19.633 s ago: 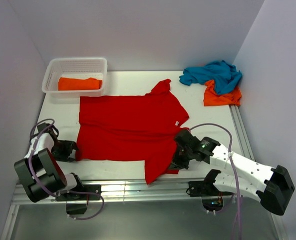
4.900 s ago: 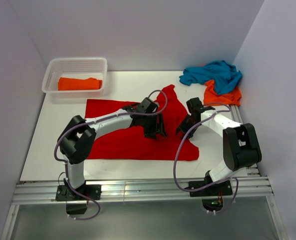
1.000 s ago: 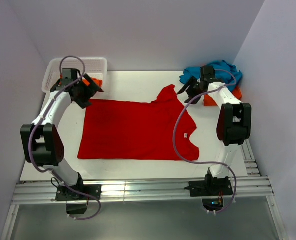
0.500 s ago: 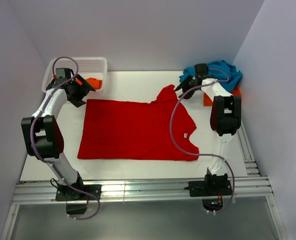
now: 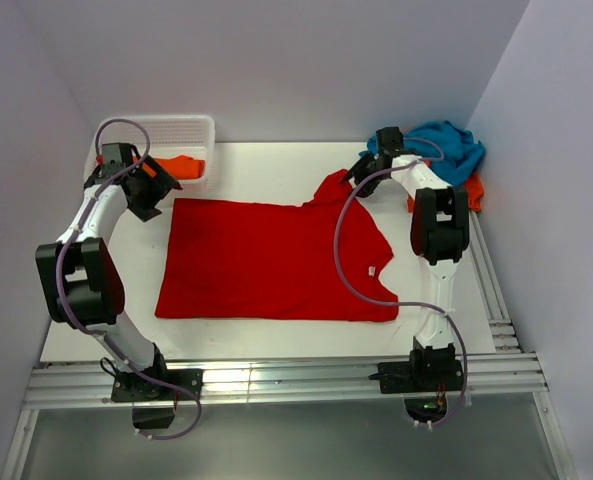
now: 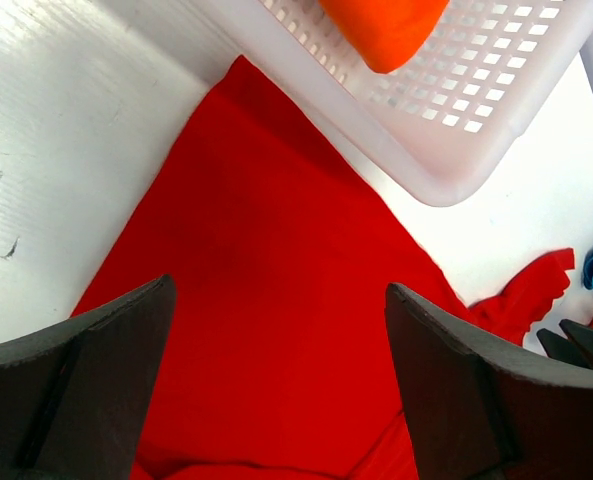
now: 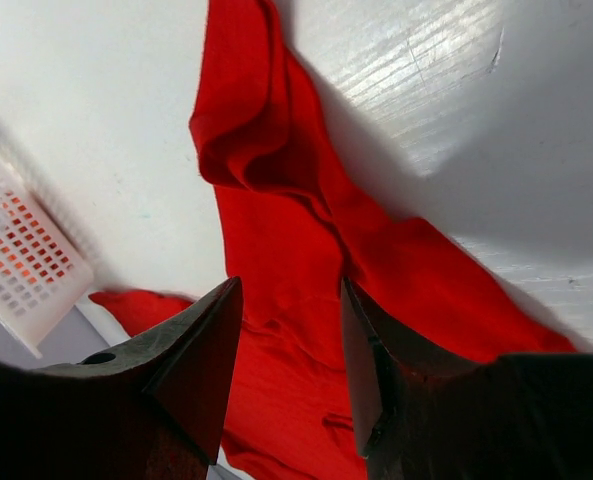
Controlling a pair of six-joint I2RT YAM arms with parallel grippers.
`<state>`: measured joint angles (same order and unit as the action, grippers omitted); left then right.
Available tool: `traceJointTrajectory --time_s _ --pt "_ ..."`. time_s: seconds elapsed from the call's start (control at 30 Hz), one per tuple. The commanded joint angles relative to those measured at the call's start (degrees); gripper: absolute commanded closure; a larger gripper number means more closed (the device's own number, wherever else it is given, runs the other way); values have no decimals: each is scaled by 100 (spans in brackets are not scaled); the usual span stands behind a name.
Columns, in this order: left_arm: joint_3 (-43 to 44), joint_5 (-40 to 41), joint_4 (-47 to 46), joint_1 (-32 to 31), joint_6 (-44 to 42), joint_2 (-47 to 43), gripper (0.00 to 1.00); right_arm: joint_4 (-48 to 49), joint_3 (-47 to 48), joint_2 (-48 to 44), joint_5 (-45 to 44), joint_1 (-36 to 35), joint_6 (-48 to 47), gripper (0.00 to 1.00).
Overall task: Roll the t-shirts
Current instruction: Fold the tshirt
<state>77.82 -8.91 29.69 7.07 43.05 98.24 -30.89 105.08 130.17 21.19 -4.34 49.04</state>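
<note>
Left gripper [image 6: 278, 300] agape over red t-shirt [image 5: 266, 255]

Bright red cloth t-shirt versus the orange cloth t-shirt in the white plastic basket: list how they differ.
The bright red t-shirt lies spread mostly flat on the white table; the orange t-shirt sits bundled compactly inside the white lattice basket. The bright red t-shirt covers a wide area; the orange t-shirt fills only part of the basket. Both are plain, solid-coloured cloth.
</note>
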Motion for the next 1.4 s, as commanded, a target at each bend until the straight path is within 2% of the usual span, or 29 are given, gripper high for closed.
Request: traceJointTrajectory --time_s 0.0,0.57,0.7,0.9,0.93,1.03,1.1,1.37 --pt "-74 73 -183 92 -139 -270 9 -30 110 9 -115 -67 97 49" --pt "-39 47 -271 321 -174 -50 10 -75 -277 0 -326 -181 159 52" --pt "-39 47 -254 365 -200 -15 10 -48 -163 105 -317 -173 255 62" --pt "-109 47 -306 435 -218 38 10 -4 48 254 -194 -190 422 63" --pt "-118 47 -324 453 -209 38 10 -4 65 272 -186 -190 431 66" --pt "-180 47 -368 488 -209 90 10 57 109 334 -72 -190 493 91" --pt "-250 47 -420 523 -218 99 10 101 92 299 16 -190 563 100" --pt "-417 99 -807 567 -227 310 15 31 312 44 245 -190 677 100"
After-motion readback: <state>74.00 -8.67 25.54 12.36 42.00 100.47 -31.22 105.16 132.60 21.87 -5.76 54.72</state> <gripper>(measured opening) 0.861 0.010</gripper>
